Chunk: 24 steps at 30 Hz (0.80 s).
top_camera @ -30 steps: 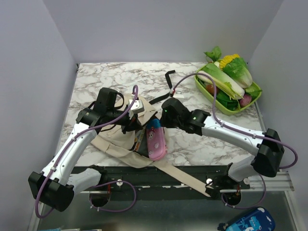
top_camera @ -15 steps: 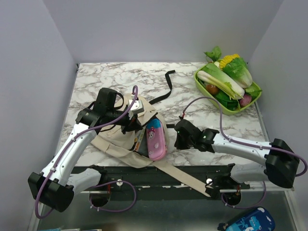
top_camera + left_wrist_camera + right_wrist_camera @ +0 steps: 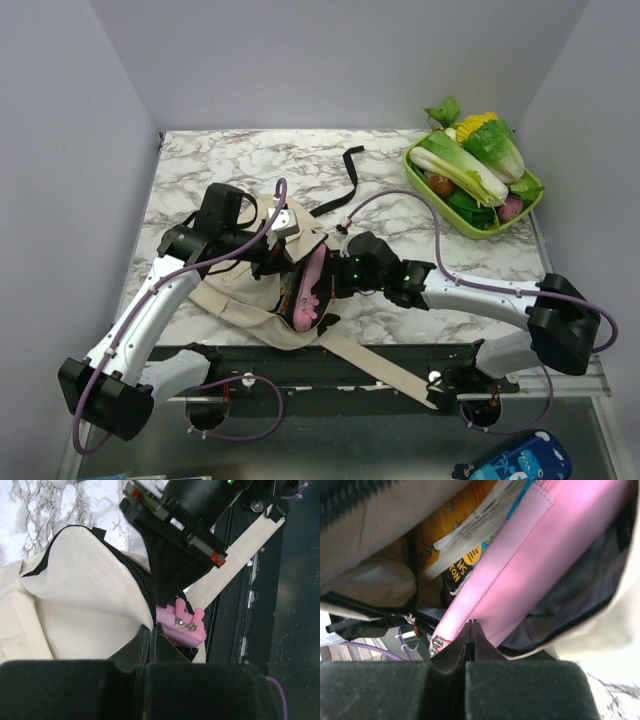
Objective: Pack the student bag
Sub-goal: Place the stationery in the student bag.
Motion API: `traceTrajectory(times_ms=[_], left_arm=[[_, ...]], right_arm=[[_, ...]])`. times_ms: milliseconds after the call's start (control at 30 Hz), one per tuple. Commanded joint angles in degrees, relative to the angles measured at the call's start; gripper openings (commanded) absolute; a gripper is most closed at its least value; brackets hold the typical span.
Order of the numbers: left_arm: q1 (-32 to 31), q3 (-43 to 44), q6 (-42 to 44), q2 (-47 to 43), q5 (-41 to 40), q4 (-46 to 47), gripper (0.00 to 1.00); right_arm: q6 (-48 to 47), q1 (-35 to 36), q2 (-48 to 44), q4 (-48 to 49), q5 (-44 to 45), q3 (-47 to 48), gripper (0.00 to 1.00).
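The bag (image 3: 225, 292) lies at the bench's front edge, left of middle; it looks soft and floppy, probably best held by its zip rim. A pink case (image 3: 306, 288) sits half inside. The left gripper (image 3: 274, 262) pinches that rim; the right gripper (image 3: 336, 284), fingers together, presses the case.
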Motion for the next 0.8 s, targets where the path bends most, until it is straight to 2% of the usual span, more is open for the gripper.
traceTrajectory(times_ms=[0,133,267,533,767], left_arm=[[-0.29,1.61,0.38,-1.40,3.04,-0.09,0.00],[-0.20,1.96,0.55,-1.66,2.87,-0.44,0.00],[-0.29,2.57,0.99,-1.66,2.69,-0.97,0.00],[-0.29,2.49,1.52,-1.40,2.51,-1.23,0.00],[-0.29,4.33,0.55,-0.52,2.69,-1.32,0.00]], right_arm=[[-0.20,0.23,6.08,3.86,-4.46,4.44,0.04],[-0.38,0.31,11.01,3.86,-2.89,8.40,0.04],[-1.34,0.23,11.90,1.06,2.39,9.46,0.03],[-6.53,2.42,3.64,-0.89,2.31,0.42,0.01],[-7.15,5.41,11.00,-0.72,2.40,4.17,0.01]])
